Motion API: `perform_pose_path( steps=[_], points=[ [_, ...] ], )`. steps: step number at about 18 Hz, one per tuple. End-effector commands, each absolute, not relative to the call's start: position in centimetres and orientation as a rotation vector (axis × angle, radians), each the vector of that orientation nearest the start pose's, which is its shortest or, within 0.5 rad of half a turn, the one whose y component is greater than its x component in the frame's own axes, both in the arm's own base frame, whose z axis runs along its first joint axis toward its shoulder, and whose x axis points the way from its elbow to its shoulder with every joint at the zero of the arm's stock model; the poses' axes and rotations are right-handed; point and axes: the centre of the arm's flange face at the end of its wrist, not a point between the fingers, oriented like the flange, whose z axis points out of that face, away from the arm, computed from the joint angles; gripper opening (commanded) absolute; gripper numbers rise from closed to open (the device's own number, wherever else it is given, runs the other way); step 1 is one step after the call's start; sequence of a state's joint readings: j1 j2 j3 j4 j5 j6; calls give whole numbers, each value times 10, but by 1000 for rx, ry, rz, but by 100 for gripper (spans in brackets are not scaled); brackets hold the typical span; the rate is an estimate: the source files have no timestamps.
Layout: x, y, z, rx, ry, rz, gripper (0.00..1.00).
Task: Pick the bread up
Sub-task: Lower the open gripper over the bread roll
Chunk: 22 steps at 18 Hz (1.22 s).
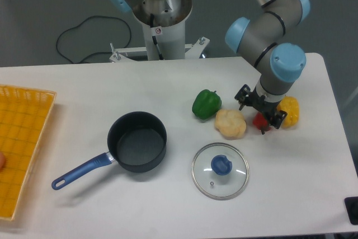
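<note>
The bread (pixel 230 123) lies on the desk (pixel 84 88), at 5 o'clock from the green pepper (pixel 206 103). The tool (pixel 259 108) hangs wide and empty above the red pepper (pixel 260 121), at 3 o'clock from the bread.

The end effector (pixel 259 108) hides most of the red pepper (pixel 260 121); the yellow basket (pixel 22 138) is cut off at left.
</note>
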<state>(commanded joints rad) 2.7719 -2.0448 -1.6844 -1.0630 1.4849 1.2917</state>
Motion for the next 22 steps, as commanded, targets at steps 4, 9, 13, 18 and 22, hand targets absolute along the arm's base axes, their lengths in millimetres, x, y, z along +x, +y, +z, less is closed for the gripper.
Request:
perform_pose_path(
  steps=[4, 9, 13, 18, 22],
  points=[
    [-527, 384, 225, -3072, 198, -109, 100],
    [-524, 387, 221, -3077, 226, -120, 100],
    [-520, 383, 216, -3098, 228, -181, 100],
    [-513, 378, 212, -3112, 326, -275, 93],
    [-509, 375, 202, -3116, 325, -313, 82]
  ],
)
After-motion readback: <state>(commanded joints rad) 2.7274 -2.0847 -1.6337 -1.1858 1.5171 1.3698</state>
